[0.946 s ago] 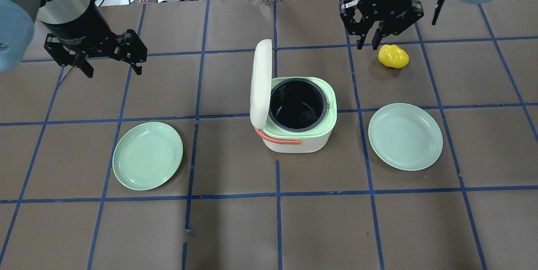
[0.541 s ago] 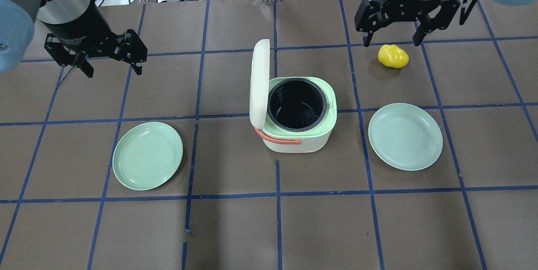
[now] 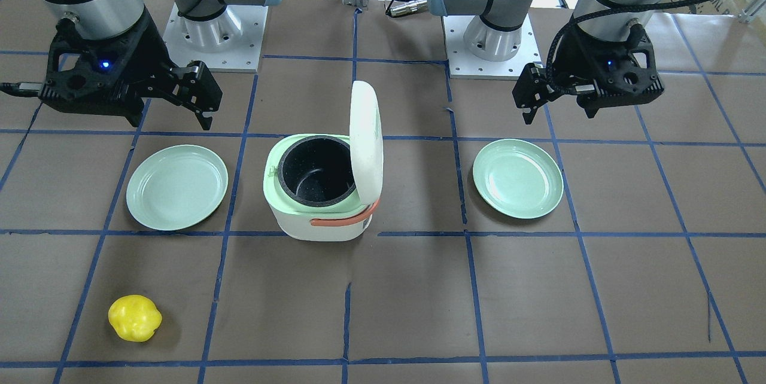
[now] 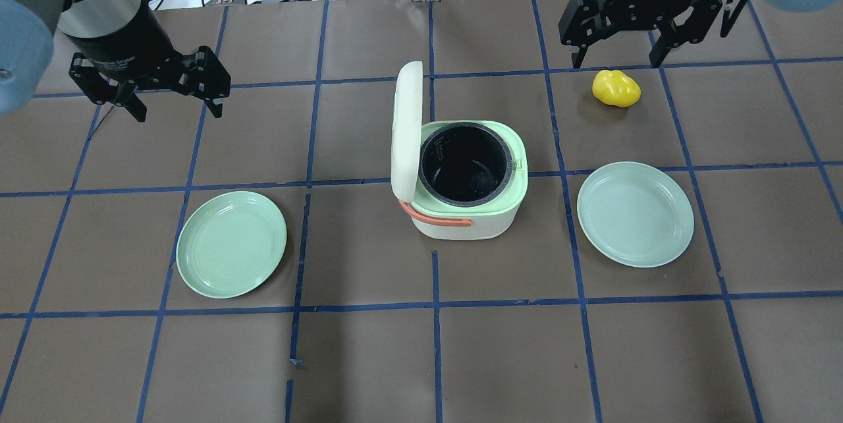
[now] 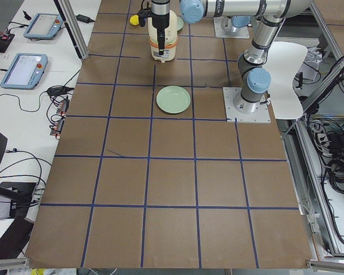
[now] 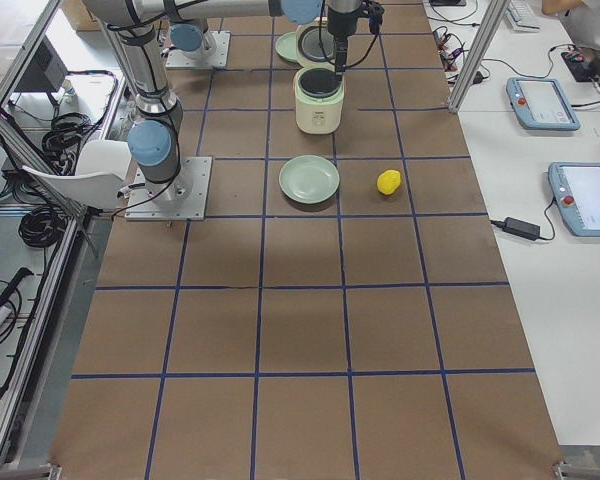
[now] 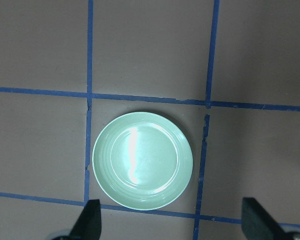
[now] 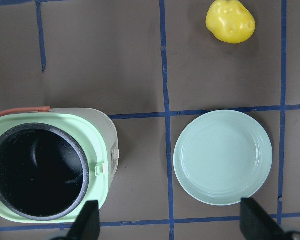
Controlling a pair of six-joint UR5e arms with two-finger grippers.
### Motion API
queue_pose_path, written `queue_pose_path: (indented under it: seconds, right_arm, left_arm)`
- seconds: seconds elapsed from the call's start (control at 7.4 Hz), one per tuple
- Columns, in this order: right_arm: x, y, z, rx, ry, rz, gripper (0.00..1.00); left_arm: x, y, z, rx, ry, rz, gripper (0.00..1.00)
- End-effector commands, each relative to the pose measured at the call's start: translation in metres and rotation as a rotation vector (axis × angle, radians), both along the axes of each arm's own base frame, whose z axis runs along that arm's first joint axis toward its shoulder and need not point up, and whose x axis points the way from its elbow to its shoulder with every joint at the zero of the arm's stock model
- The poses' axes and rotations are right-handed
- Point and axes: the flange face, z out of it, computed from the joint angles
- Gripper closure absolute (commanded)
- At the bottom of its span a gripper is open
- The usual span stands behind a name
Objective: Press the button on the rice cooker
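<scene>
Left plate (image 4: 231,244), right plate (image 4: 635,214), yellow fruit (image 4: 616,88)

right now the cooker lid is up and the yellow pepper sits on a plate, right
No: the yellow pepper lies on the table, apart from the nearest plate, as the overhead view shows. The cooker lid is up.

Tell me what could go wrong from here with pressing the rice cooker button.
The lid stands open and upright; a passing arm could knock it shut. A sideways push may slide the rice cooker. The right jaws hang high, well clear of the yellow object.
</scene>
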Motion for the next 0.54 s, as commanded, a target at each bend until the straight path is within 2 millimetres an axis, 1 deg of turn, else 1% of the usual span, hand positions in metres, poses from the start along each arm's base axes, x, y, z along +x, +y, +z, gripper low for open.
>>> queue_pose_path:
  seconds: [0.0,0.14,0.41]
  right_arm:
    - [-0.0002,-0.0014,-0.0108,-0.030,0.001,-0.002,0.00]
    - [0.0000,-0.0019,-0.0123,-0.028,-0.001,0.001,0.00]
    - [-0.0004,-0.0010,-0.0080,-0.039,0.002,0.002,0.00]
  left_arm:
    - [0.0002,0.0000,0.0000,0.000,0.000,0.000,0.00]
    - [0.0002,0.0000,0.0000,0.000,0.000,0.000,0.00]
    - [0.0002,0.0000,0.0000,0.000,0.000,0.000,0.00]
